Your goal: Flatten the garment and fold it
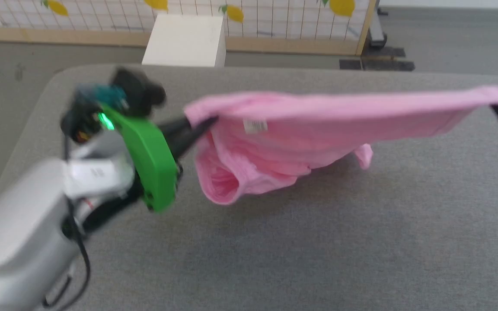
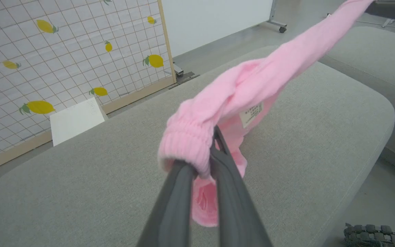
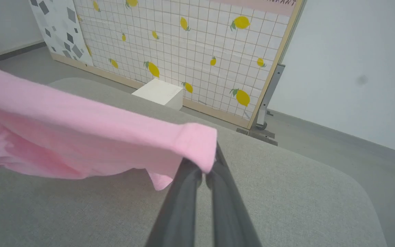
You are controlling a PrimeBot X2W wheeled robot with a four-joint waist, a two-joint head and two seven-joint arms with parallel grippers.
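The pink shorts point(image 1: 318, 116) hang in the air over the big grey cushion point(image 1: 318, 242), held up like washing on a line. The left gripper point(image 1: 208, 123) is pinched nearly shut on the stretchy waistband point(image 2: 183, 140). The right gripper point(image 3: 206, 168) is squeezed tight on the far corner of the shorts. The top edge runs fairly straight between them. The middle sags down in a soft, bunched lump, and the little white label point(image 1: 255, 125) shows near the left end. The lowest bit hangs close to the cushion, but I cannot tell if it touches.

I think the step now is lifting and stretching the shorts in the air, before laying them down flat. To do it well, both grippers should hold on and not let go yet. They should pull apart just a little, so the top edge is snug but not stretched hard. Then both should go down together, at the same speed. The saggy part should land first. After that, a slow pull to one side should help the rest roll out smooth. If one side drops faster, the cloth may pile up in wrinkles. Going too fast could flip a leg under
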